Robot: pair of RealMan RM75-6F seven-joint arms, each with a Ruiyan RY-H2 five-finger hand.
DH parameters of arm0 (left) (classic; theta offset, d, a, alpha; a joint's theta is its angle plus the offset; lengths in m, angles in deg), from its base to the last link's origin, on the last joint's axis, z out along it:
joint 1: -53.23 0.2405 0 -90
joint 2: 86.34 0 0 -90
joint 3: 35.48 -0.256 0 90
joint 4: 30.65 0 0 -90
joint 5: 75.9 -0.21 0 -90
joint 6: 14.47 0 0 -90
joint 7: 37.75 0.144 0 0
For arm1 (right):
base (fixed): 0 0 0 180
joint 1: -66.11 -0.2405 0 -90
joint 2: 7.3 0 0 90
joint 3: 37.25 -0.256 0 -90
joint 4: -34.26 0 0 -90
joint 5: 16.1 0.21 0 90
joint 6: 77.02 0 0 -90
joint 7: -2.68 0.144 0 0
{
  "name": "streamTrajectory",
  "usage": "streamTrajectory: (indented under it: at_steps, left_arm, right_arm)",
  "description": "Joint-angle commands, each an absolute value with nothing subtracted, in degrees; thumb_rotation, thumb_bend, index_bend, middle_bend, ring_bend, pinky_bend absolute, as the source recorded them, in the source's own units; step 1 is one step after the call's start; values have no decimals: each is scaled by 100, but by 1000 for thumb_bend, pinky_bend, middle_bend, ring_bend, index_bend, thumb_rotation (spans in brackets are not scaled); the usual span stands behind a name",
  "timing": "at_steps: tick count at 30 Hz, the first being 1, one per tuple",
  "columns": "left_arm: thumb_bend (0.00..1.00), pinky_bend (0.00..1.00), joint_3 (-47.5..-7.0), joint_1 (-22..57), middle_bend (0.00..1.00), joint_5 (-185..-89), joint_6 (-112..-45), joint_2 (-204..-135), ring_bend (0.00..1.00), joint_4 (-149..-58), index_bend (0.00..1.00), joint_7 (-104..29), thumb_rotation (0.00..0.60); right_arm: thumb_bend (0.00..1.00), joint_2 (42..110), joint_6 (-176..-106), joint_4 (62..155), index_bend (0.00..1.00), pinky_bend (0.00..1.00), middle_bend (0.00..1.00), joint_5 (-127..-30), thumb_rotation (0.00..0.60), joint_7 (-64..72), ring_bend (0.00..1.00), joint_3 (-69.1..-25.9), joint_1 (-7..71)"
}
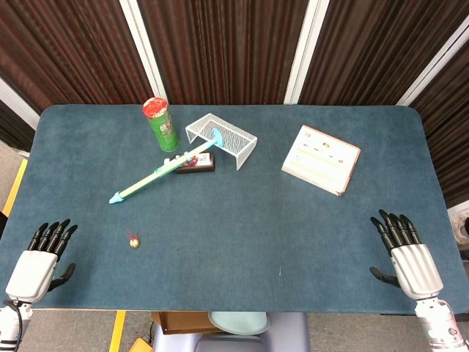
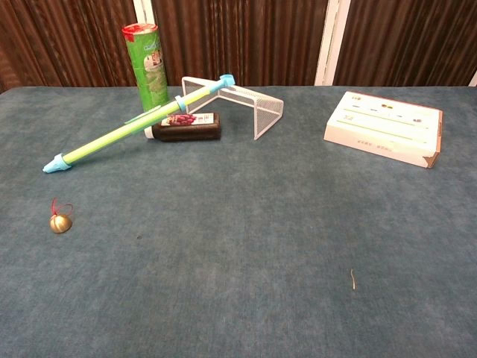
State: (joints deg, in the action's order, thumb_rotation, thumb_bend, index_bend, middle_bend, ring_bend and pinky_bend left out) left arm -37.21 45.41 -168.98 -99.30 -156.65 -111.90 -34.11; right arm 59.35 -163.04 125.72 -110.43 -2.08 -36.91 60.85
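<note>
- While our left hand (image 1: 40, 260) sits at the table's (image 1: 256, 235) near edge, well in front of the green can (image 1: 160, 125) and to its left, its fingers are straight and spread, with nothing in them.
- Our right hand (image 1: 407, 257) lies far to the right of the can at the same near edge, fingers likewise extended and apart, holding nothing.
- We take the small gold bell (image 1: 134, 241) as the thing closest to the left hand; it lies alone on the cloth, in front of the can and slightly left of it, apart from everything else.
- We judge that a thing so small and round wants a fingertip pinch from above, not a full grasp; it may roll if nudged.
- We keep the approach low and in front of the can, clear of the long green tube (image 1: 165, 170), whose far end is propped on the dark bottle (image 1: 198, 162) and the wire rack (image 1: 222, 138) just right of the can.
- We see the white box (image 1: 321, 159) well right of the can, the nearest thing to the right hand, flat and square-edged.
</note>
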Motion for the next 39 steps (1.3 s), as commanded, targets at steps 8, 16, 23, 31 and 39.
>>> streamTrajectory:
  at_steps: [8, 16, 23, 31, 39]
  left_arm:
    - [369, 402, -3686, 4435, 141, -17341, -10247, -16192, 146, -11044, 37, -3816, 600]
    - [406, 1000, -3359, 3801, 932, -17000, -9439, -17193, 902, -10204, 400, -4819, 600]
    - [413, 1000, -3084, 3494, 998, -16629, -9080, -17887, 969, -9472, 480, -4240, 600]
    - [414, 1000, -3027, 3383, 1000, -16435, -9000, -18247, 978, -8888, 472, -3834, 600]
    - [420, 1000, -3138, 3327, 1000, -16432, -8945, -18304, 985, -8781, 471, -3916, 600]
  right_arm:
    - [181, 5921, -16347, 12610, 0, 0, 0, -11202, 600, -148, 0, -3612, 6101]
    - [181, 5988, -16147, 12571, 0, 0, 0, -11165, 600, -242, 0, -3599, 6023]
    - [181, 6078, -15981, 12555, 0, 0, 0, -11015, 600, -400, 0, -3640, 5970]
    - [181, 6096, -15918, 12550, 0, 0, 0, -10933, 600, -424, 0, -3665, 5943]
    - [181, 6112, -15964, 12552, 0, 0, 0, -10919, 600, -415, 0, -3682, 5951]
